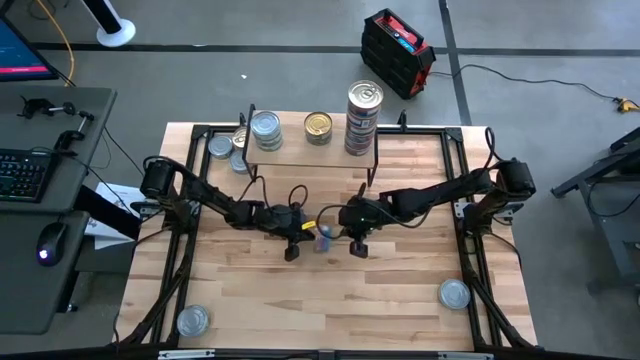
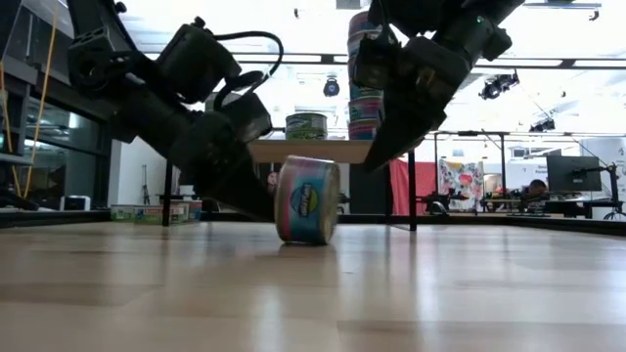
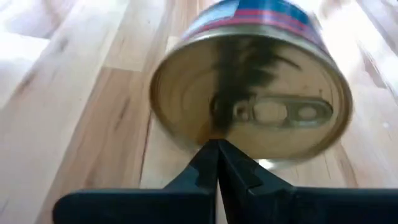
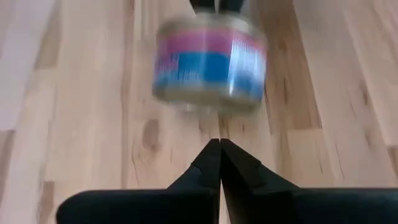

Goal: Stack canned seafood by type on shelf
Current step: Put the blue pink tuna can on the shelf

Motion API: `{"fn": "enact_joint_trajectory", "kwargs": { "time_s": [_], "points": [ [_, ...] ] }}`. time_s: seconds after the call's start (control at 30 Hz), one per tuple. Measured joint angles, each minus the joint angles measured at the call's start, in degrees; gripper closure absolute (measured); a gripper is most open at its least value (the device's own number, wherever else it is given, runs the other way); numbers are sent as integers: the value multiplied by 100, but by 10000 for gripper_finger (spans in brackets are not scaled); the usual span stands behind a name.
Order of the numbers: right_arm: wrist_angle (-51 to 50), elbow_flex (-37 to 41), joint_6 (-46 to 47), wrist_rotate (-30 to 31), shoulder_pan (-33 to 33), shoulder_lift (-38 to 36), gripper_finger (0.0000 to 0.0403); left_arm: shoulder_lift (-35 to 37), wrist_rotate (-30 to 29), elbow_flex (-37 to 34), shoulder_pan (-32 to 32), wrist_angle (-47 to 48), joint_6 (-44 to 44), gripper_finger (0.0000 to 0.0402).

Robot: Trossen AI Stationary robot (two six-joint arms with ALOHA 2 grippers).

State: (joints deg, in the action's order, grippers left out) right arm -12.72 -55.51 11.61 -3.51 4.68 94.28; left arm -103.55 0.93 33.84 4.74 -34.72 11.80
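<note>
A tin (image 2: 307, 200) with a pink and blue label lies on its side wall at the table's middle (image 1: 322, 237). Its gold pull-tab lid (image 3: 255, 112) faces my left gripper (image 3: 217, 144), which is shut and comes in low from the table's left (image 1: 293, 248). My right gripper (image 4: 219, 143) is shut and hangs above and to the right of the tin (image 2: 377, 161), clear of it. The shelf (image 1: 295, 150) at the far side carries a silver-lidded tin (image 1: 265, 128), a gold-lidded tin (image 1: 318, 127) and a tall stack of tins (image 1: 363, 118). My left gripper meets the tin with its shut fingertips at the lower edge of the gold lid (image 3: 214, 135). The fingers come from the table's left, slanting down. The tin stands on its side wall on the table, lid toward the fingers.
Three tins (image 1: 222, 150) sit on the table at the shelf's left end. A silver-lidded tin (image 1: 193, 320) lies near the front left corner, another (image 1: 455, 293) near the front right. Bare wood stretches along the table's near side.
</note>
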Motion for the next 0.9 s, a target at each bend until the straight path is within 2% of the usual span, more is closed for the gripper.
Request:
{"fn": "enact_joint_trajectory", "kwargs": {
  "time_s": [0.33, 0.53, 0.67, 0.9],
  "points": [
    [-160, 9, -2, 180, -6, 94, 403, 0, -32, 0, 337, -153, -43, 401],
    [129, 9, -5, -188, -16, 384, 403, 2, -163, 5, 369, -237, 11, 401],
    [298, 9, -15, 255, -38, 474, 403, 7, -165, 7, 369, -411, 28, 401],
    [858, 7, -144, 279, -198, 474, 403, 11, -166, 21, 369, -866, 160, 401]
  ]
}}
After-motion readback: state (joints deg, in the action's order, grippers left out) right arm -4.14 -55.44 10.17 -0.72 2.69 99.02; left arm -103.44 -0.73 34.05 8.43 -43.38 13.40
